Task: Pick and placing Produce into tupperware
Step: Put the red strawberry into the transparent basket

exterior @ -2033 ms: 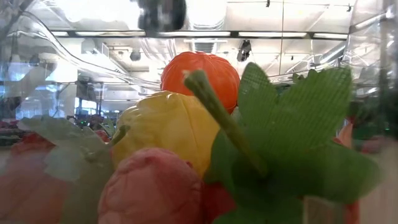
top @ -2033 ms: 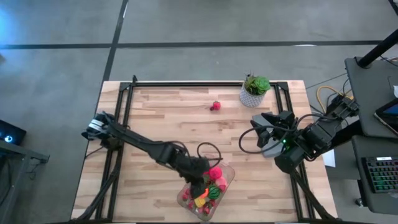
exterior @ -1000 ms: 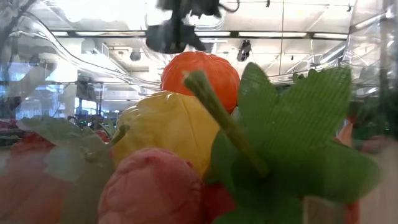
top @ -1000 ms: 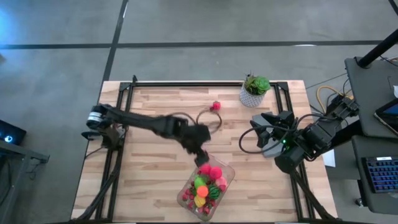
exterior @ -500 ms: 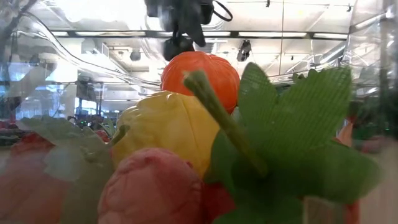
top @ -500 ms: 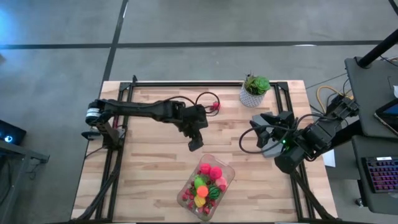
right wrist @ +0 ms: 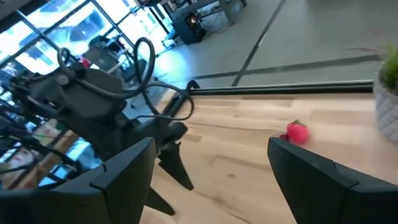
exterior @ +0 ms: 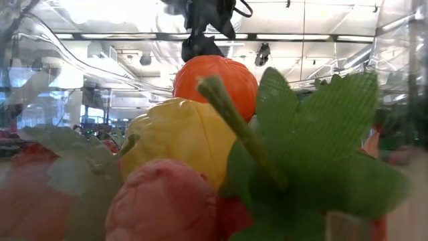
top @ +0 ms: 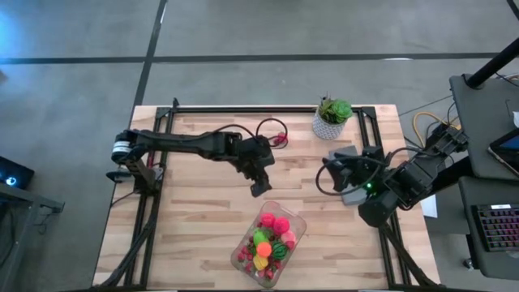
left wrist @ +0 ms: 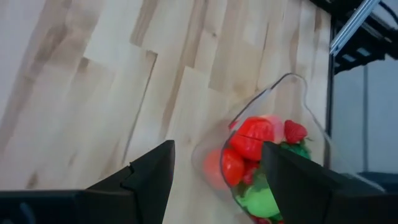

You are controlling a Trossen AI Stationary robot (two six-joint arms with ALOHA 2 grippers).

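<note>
The low view is partly blocked by blurred produce pressed close, hiding the table but not the tupperware edges

The worktop is pale wooden planks in a black metal frame, standing on a grey concrete floor crossed by dark lines. Beyond the worktop's far edge, 1 dark line runs parallel to it; another slants away from its far left corner. Right of the worktop stands a dark desk with a keyboard. Seen level across the worktop, a bright ceiling shows long light strips and beams. Large windows glow blue behind the worktop.
</note>
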